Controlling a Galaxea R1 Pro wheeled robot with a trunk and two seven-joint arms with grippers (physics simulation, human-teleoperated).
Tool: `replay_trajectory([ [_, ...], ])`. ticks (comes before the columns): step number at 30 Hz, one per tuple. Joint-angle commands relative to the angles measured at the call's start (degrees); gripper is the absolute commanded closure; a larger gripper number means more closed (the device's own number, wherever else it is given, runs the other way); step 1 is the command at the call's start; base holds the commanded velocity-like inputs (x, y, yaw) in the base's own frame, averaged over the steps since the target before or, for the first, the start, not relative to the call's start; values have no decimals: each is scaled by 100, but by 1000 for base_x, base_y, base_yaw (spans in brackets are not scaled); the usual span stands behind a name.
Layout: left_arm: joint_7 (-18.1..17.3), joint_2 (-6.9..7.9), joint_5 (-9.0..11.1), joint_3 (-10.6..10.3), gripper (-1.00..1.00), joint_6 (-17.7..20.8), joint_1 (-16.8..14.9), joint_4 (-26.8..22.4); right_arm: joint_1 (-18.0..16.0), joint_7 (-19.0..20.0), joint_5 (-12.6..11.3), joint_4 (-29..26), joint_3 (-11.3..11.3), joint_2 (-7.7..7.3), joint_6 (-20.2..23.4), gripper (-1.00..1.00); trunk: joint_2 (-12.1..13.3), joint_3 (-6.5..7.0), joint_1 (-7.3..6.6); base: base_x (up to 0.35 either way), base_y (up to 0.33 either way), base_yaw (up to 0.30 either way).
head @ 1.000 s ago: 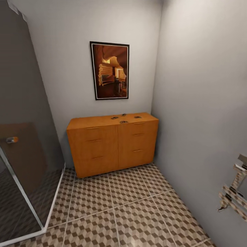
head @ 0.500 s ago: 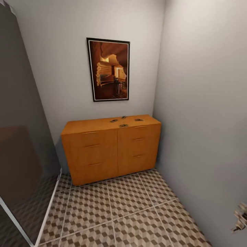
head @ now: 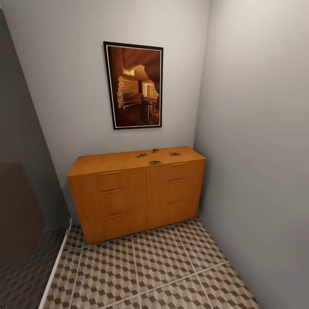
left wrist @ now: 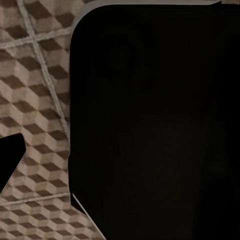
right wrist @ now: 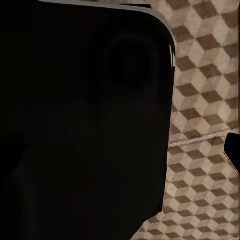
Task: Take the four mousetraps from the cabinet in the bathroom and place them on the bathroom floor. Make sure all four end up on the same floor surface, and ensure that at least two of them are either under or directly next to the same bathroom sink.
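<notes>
Head view: orange-brown cabinet (head: 137, 193) stands in the corner against the back wall, right end just beside the right wall. Two columns of drawers, slim bar handles.

Four mousetraps lie on the cabinet top, right half: one (head: 141, 155) toward the middle, one (head: 154, 150) at its 1 o'clock nearer the back wall, one (head: 174, 153) furthest right, one (head: 155, 162) near the front edge at 6 o'clock from the second. All apart from each other; too small to make out wire or red spot.

Framed picture (head: 134, 85) hangs on the back wall at 12 o'clock above the cabinet, dark brown tones, black frame.

Bathroom floor (head: 146, 266), cube-pattern tiles with pale grout, runs from the cabinet base toward the camera. Glass shower panel (head: 21, 193) at 9 o'clock, white base strip along the floor.

Left wrist view: large black robot body blocks most of the frame, cube tiles (left wrist: 35, 100) beside it; cannot tell whether the left gripper is open or closed.

Right wrist view: same, black body with tiles (right wrist: 205, 125) beside it; right gripper state cannot tell.
</notes>
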Motion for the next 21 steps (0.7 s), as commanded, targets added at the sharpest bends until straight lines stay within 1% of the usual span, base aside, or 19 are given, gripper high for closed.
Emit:
replay_trajectory([
  [1, -1, -2, 39, 0, -100, -5, 3, -9, -2, -5, 4, 4, 4, 1, -22, -100, -2, -4, 3, 322, 0, 0],
  [21, 0, -6, 43, 0, -100, -7, 3, -8, -2, -8, -11, 4, -4, 1, -36, -100, -2, -4, 3, 322, 0, 0],
])
